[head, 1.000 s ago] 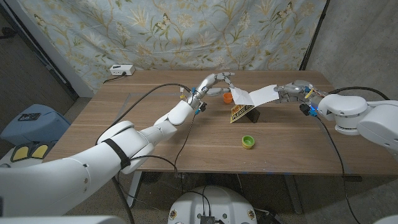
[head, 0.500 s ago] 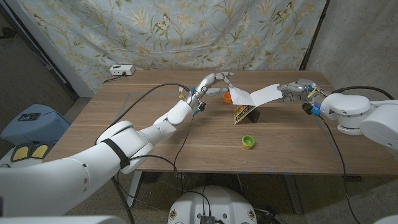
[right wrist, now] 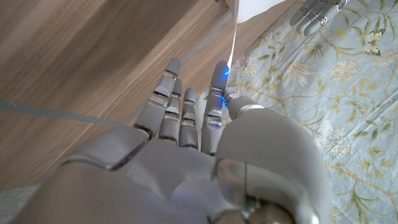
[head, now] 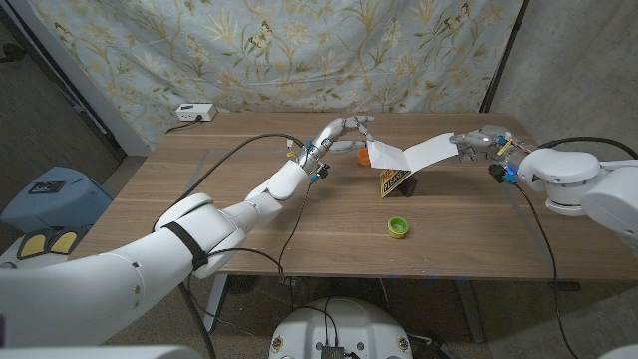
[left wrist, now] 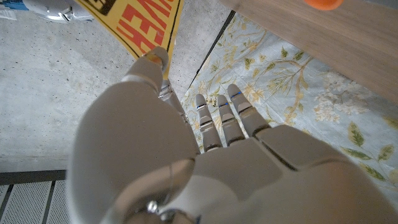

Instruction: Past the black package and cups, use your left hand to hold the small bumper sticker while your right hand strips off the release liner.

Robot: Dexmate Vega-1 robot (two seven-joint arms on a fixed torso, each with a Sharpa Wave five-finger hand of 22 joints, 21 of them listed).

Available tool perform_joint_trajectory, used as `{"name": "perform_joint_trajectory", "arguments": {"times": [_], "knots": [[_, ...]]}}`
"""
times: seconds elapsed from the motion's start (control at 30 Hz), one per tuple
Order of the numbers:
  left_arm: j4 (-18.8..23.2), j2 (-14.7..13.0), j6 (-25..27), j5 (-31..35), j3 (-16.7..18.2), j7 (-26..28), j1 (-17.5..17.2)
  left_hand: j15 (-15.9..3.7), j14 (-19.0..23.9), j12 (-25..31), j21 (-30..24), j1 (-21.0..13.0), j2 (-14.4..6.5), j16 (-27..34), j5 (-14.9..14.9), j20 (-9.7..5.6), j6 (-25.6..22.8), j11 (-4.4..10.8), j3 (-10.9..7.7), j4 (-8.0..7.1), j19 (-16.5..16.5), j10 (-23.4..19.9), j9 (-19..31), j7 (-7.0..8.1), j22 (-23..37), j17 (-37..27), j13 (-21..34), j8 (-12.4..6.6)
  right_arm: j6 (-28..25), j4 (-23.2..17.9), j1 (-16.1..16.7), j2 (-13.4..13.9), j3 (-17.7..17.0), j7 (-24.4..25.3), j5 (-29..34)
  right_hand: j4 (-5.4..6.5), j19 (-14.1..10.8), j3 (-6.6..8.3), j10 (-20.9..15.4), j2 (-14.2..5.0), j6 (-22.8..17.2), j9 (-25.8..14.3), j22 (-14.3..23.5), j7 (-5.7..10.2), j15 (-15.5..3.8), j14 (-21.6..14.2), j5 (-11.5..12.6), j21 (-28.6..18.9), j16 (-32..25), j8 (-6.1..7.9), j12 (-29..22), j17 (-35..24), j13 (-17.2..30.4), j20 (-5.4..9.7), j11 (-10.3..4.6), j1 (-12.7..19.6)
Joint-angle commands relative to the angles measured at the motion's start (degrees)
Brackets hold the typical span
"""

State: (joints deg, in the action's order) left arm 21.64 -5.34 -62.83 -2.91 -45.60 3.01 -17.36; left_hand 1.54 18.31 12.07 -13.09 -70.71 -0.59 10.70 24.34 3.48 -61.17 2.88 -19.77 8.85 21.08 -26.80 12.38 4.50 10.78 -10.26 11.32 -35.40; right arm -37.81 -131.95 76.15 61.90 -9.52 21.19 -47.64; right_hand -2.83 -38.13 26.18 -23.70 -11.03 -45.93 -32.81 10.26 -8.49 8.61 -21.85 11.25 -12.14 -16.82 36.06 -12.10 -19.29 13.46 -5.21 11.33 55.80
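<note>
Over the far middle of the table, my left hand point(head: 347, 130) pinches one end of the small bumper sticker point(head: 395, 180). Its yellow face with black lettering hangs below a white strip. In the left wrist view the thumb presses on the yellow sticker point(left wrist: 138, 25), which has red and black print. The white release liner point(head: 419, 152) stretches rightward from the left hand to my right hand point(head: 477, 142), which grips its far end. In the right wrist view the liner point(right wrist: 250, 9) runs edge-on beyond my fingertips point(right wrist: 221, 71), and the left hand point(right wrist: 313, 14) is seen past it.
An orange cup point(head: 362, 155) stands just under the left hand and a green cup point(head: 398, 226) sits nearer the front edge. A dark package point(head: 407, 187) lies behind the hanging sticker. A white box point(head: 194, 113) sits at the back left corner. Cables cross the table.
My right hand has moved further right with the liner, which now spans a longer stretch. The hanging yellow sticker has shifted slightly right. The left hand has stayed in place.
</note>
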Motion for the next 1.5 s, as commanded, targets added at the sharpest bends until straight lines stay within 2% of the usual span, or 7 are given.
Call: {"name": "perform_joint_trajectory", "arguments": {"times": [0.03,1.07,1.5], "knots": [[0.20,-1.10,-1.70,0.39,0.33,0.49,-0.37,-0.17,0.08,-0.03,-0.04,0.14,-0.24,-0.04,0.02,-0.03,0.01,0.23,-0.22,-0.04,-0.22,-0.23,0.14,-0.57,0.18,-0.12,0.28,-0.32,-0.51,-0.03,0.75,-0.55,-1.49,-1.27,1.10,0.00,-0.07,0.43,-0.04,0.08,0.09,-0.19,0.18,0.08,-0.51,-0.17,0.22,-0.45,0.04,0.54,0.16,-0.26,0.31,0.16,-0.32,-0.27],[3.28,-5.67,-7.50,1.13,4.13,-1.62,-2.82,-0.18,-0.16,-0.04,0.00,0.21,-0.25,-0.09,0.05,0.03,0.07,0.30,-0.39,-0.02,-0.42,-0.17,0.31,-0.52,0.19,-0.12,0.29,-0.42,-0.28,1.79,-2.20,-0.62,1.20,-3.05,2.28,0.10,-0.04,0.72,-0.05,0.21,0.47,0.01,0.18,0.03,-0.57,-0.29,0.18,-0.53,0.07,0.73,0.25,-0.58,0.31,0.13,-0.44,-0.35],[5.19,-6.50,-6.85,-1.21,5.84,-6.53,-3.82,-0.23,-0.40,-0.11,0.10,0.25,-0.30,-0.12,0.10,-0.02,0.16,0.56,-0.50,-0.02,-0.75,0.02,0.54,-0.48,0.19,-0.13,0.29,-0.55,-0.32,2.38,-2.61,-1.02,1.66,-2.19,1.53,0.26,0.02,0.80,-0.16,0.24,0.66,0.02,0.19,0.13,-0.76,-0.32,0.17,-0.54,0.15,0.86,0.21,-0.67,0.35,0.33,-0.39,-0.54]]}}
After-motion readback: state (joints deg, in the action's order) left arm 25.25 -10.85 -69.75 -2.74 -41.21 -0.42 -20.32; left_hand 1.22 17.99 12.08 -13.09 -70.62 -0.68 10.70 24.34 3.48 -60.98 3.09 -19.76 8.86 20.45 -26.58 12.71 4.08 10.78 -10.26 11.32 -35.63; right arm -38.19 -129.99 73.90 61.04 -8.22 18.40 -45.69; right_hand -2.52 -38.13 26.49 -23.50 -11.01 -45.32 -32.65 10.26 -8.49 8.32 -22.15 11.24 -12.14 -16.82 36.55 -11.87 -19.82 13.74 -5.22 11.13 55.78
